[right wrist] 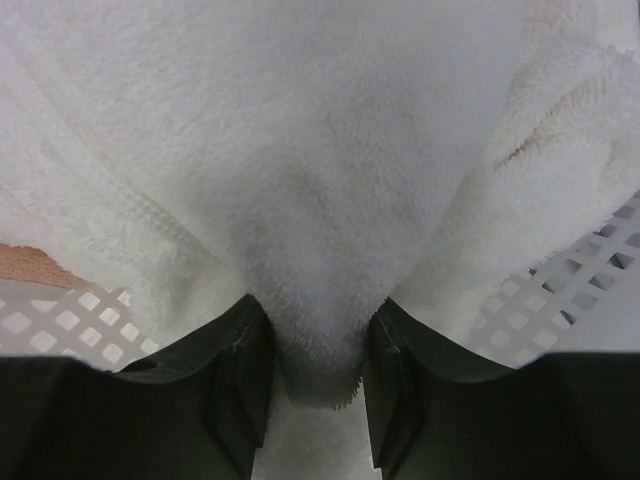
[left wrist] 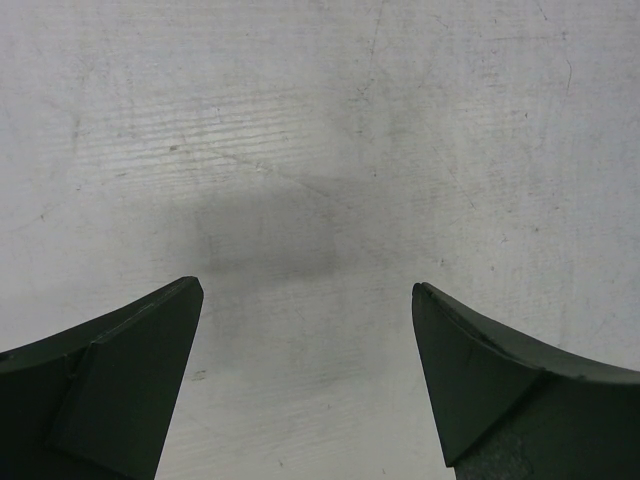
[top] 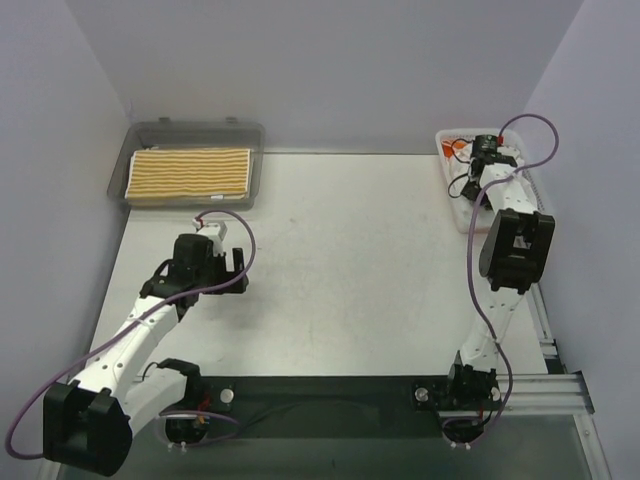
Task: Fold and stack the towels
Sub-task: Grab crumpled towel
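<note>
In the right wrist view a plain white towel [right wrist: 300, 150] lies bunched in the white mesh basket [right wrist: 60, 320]. My right gripper [right wrist: 315, 320] has a fold of it pinched between its two fingers. From above, the right gripper [top: 482, 150] reaches down into the basket [top: 452, 200] at the far right. A folded yellow-and-white striped towel [top: 190, 173] lies in the grey tray [top: 140, 135] at the far left. My left gripper [top: 232, 268] hovers over the bare table [left wrist: 320, 120], and the left gripper [left wrist: 308, 290] is open with nothing between its fingers.
A strip of orange cloth [right wrist: 30, 265] shows under the white towel at the basket's left side. Walls close in the table on the left, back and right. A metal rail [top: 560, 385] runs along the near right edge.
</note>
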